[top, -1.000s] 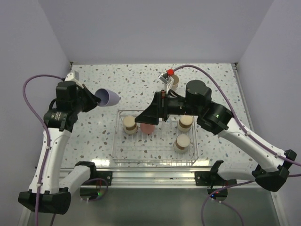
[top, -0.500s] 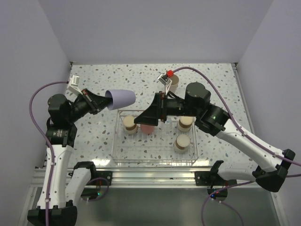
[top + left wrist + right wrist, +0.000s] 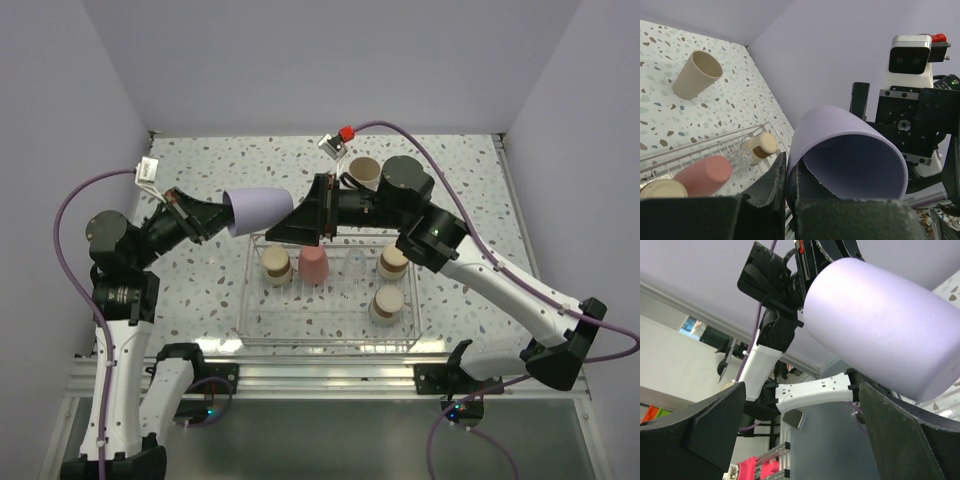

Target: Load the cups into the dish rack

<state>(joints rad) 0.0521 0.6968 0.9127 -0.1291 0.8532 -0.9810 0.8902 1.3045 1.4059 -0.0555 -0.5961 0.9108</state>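
Observation:
My left gripper [image 3: 218, 214] is shut on the rim of the lavender cup [image 3: 258, 209] and holds it on its side in the air, above the back left corner of the dish rack [image 3: 258, 330]. In the left wrist view the cup [image 3: 840, 145] fills part of the frame, its rim pinched by the gripper [image 3: 787, 167]. My right gripper [image 3: 285, 226] is open, right beside the cup's closed end. Its wrist view shows the cup [image 3: 880, 325] above wide-apart fingers [image 3: 705, 435]. In the rack stand three cream cups [image 3: 276, 265] [image 3: 393, 262] [image 3: 386, 302], the red-pink cup [image 3: 314, 265] and the clear cup [image 3: 355, 262].
The beige cup [image 3: 362, 172] stands upright on the speckled table behind the rack, beside the right arm; it also shows in the left wrist view [image 3: 697, 73]. Walls close the table at the back and on both sides.
My left arm has carried the lavender cup rightward over the rack's back edge. My right gripper was already high above the rack and has moved a little left to the lavender cup.

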